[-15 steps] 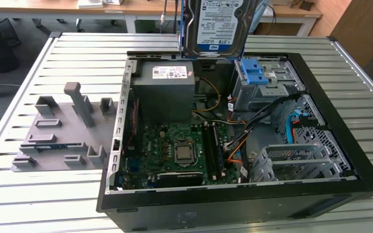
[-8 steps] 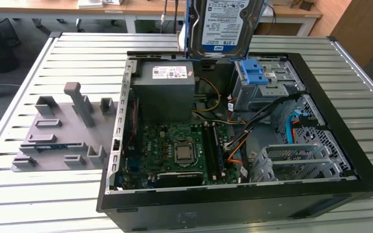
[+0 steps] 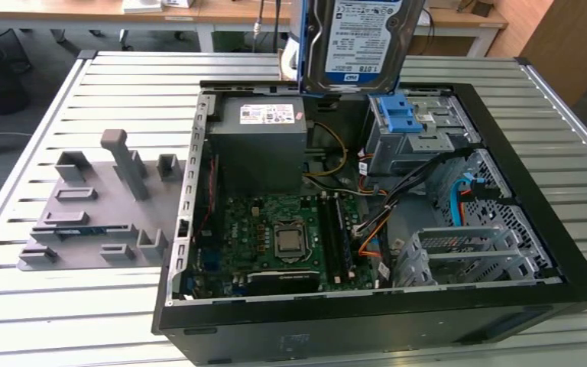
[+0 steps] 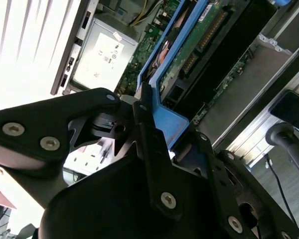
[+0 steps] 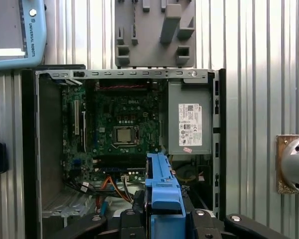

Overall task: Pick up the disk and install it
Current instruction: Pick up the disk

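The disk [image 3: 360, 42] hangs upright in the air above the back of the open computer case [image 3: 538, 252], its white-and-blue label facing the exterior view and a blue carrier bracket along its edge. It hovers between the grey power-supply box [image 3: 263, 141] and the metal drive cage [image 3: 421, 134] with its blue latch piece [image 3: 403, 115]. In both wrist views my gripper [image 4: 159, 134] [image 5: 162, 224] is shut on the disk's blue bracket [image 4: 164, 112] [image 5: 162, 186], black fingers [image 4: 104, 127] pressing from both sides. The disk's green circuit side [image 4: 202, 42] faces the second wrist view.
The case lies on a slatted metal table [image 3: 110, 84], motherboard [image 3: 283, 237] and cables exposed. A grey fixture with upright posts [image 3: 100, 206] stands at the exterior view's left of the case. A pendant [image 5: 15, 30] and a round metal part [image 5: 294, 164] lie on the table.
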### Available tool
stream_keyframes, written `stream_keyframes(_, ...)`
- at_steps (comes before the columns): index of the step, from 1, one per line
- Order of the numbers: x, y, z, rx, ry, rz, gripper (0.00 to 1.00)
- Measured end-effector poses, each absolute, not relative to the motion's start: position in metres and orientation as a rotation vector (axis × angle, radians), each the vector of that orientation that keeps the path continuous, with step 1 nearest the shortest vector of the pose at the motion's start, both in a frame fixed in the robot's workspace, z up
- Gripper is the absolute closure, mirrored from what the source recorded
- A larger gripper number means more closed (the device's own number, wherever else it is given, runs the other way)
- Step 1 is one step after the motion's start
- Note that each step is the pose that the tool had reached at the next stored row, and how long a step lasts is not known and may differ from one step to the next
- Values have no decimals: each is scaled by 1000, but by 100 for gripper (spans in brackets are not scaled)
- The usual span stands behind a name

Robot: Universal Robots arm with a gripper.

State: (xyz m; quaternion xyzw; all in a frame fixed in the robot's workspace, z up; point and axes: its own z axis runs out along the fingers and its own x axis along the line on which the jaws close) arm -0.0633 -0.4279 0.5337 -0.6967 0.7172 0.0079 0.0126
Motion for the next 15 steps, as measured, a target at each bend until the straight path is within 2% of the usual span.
stream_keyframes(15,-63,-435,528,-2171,2235,25,63)
